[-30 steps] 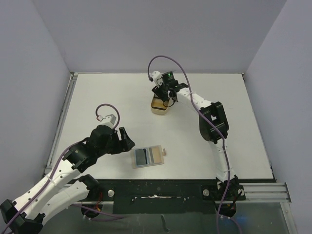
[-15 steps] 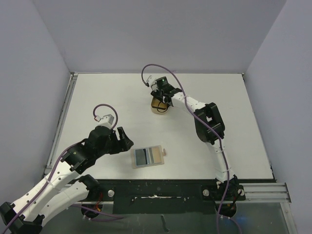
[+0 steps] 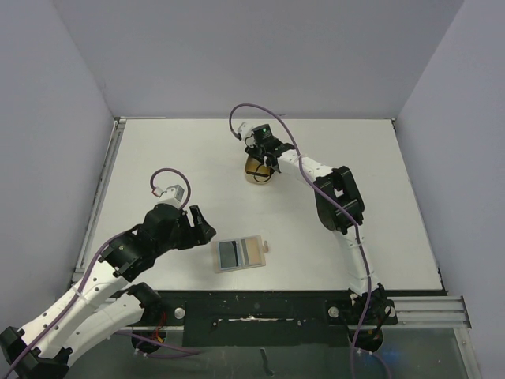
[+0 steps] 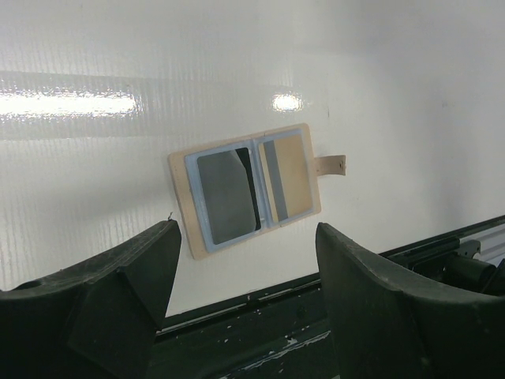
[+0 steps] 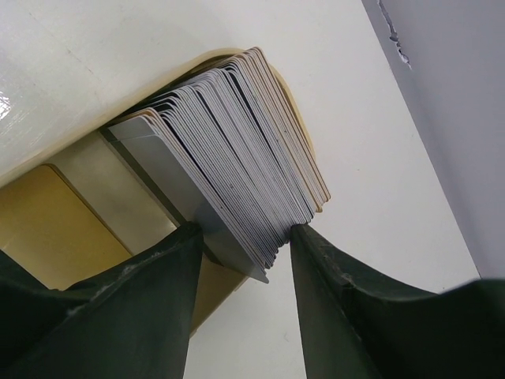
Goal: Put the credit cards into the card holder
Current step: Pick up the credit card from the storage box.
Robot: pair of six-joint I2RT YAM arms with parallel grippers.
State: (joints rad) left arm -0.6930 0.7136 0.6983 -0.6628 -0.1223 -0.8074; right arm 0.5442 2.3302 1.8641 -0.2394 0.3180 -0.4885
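Credit cards (image 5: 237, 166) (one stack), one card holder (image 4: 182, 197)

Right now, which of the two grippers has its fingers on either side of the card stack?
The right gripper: its fingers flank the stacked credit cards. The left gripper is open near the card holder, with nothing between its fingers.

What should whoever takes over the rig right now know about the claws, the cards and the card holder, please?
Left claw: open and empty, beside the card holder, which lies unfolded flat on the table.
Right claw: its fingers straddle the stack of credit cards standing on edge in the tan tray; whether it is gripping is unclear.
Done: the holder is open; whether its pockets already hold cards is unclear.
To do: lift a card, carry it over, slot it in, repeat.
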